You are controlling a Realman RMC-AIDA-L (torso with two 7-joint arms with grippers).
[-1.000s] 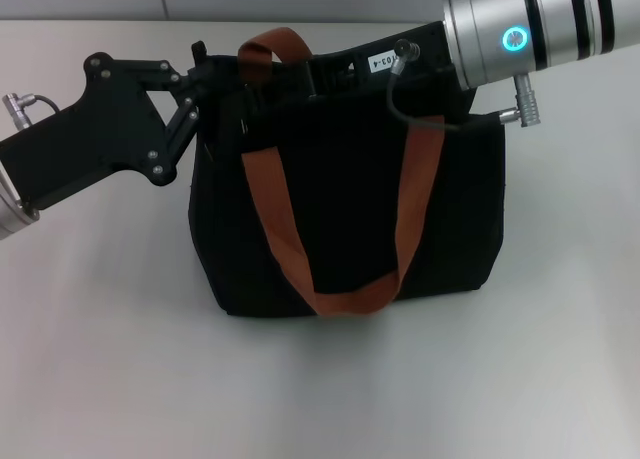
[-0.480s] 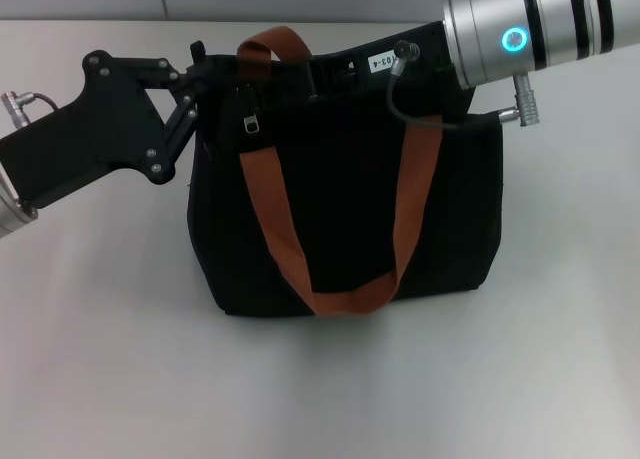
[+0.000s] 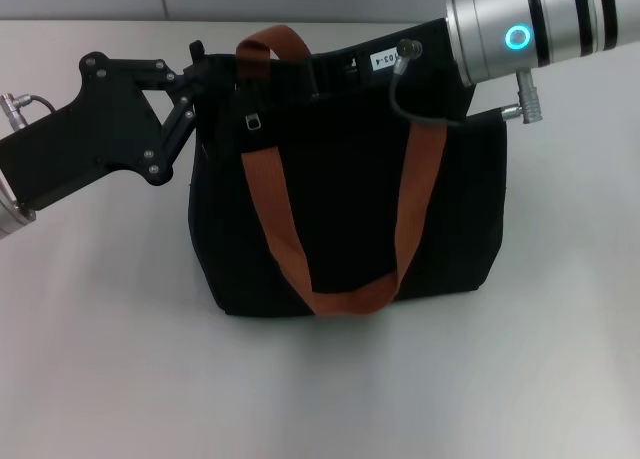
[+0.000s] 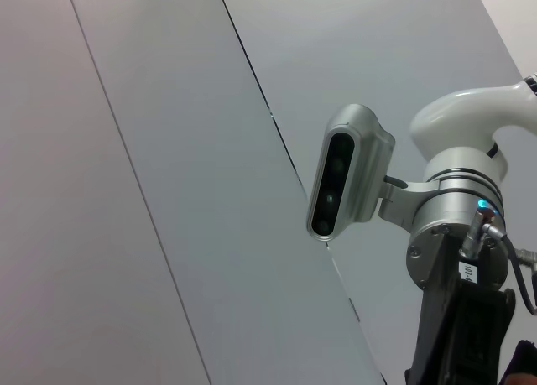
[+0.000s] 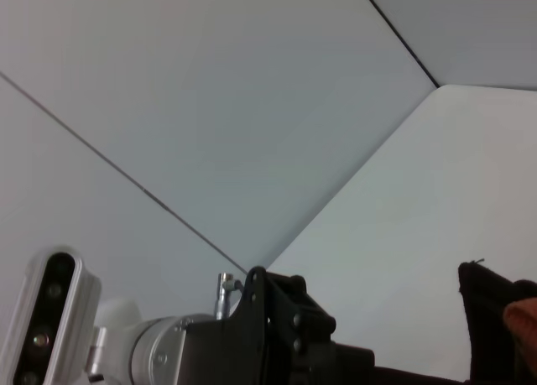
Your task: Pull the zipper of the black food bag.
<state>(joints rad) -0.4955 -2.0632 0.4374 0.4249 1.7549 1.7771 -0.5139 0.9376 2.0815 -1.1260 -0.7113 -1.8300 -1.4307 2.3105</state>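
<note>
The black food bag (image 3: 350,209) stands upright in the middle of the table in the head view, with one orange-brown strap (image 3: 275,219) draped over its front. The zipper (image 3: 254,121), a small silver pull tab, hangs free at the bag's upper left, next to the left side of the strap. My left gripper (image 3: 207,69) reaches in from the left and is shut on the bag's top left corner. My right gripper (image 3: 318,71) lies across the bag's top edge from the right, apart from the pull tab. A corner of the bag (image 5: 495,293) shows in the right wrist view.
The white table (image 3: 100,359) surrounds the bag, with a grey wall behind it. A cable (image 3: 420,114) loops from my right wrist over the bag's top right. The wrist views show mostly the wall, the opposite arm and its wrist camera.
The silver pull tab, hidden one second ago, now hangs in sight at the bag's upper left. My right gripper has closed slightly. The left gripper has not moved.
</note>
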